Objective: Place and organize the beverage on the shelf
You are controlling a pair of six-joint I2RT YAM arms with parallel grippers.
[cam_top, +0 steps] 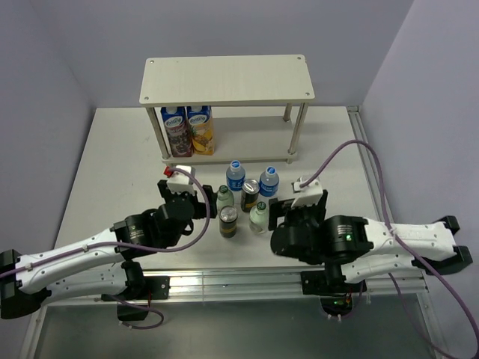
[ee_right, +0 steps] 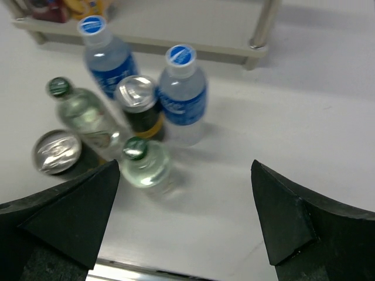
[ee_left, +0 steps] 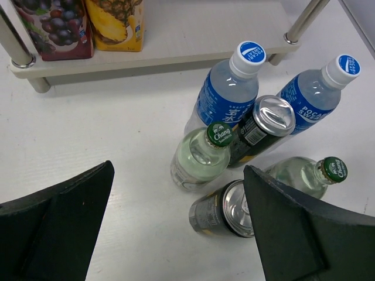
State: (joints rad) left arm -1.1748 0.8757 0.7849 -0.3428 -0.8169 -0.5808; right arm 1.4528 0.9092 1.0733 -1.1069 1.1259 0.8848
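Six drinks stand clustered on the white table in front of the shelf (cam_top: 227,78): two blue-capped water bottles (cam_top: 236,176) (cam_top: 269,182), two dark cans (cam_top: 250,196) (cam_top: 228,221) and two green-capped glass bottles (cam_top: 224,198) (cam_top: 259,216). My left gripper (cam_top: 187,196) is open and empty just left of the cluster. In the left wrist view (ee_left: 179,222) its right finger (ee_left: 293,228) overlaps the near can (ee_left: 225,208). My right gripper (cam_top: 298,203) is open and empty just right of the cluster. In the right wrist view (ee_right: 184,175) a glass bottle (ee_right: 143,164) stands by its left finger.
Two juice cartons (cam_top: 177,131) (cam_top: 200,129) stand at the left of the shelf's lower board (cam_top: 247,138). Silver legs (cam_top: 297,131) hold up the boards. Purple walls close in the table. A metal rail (cam_top: 224,280) runs along the near edge.
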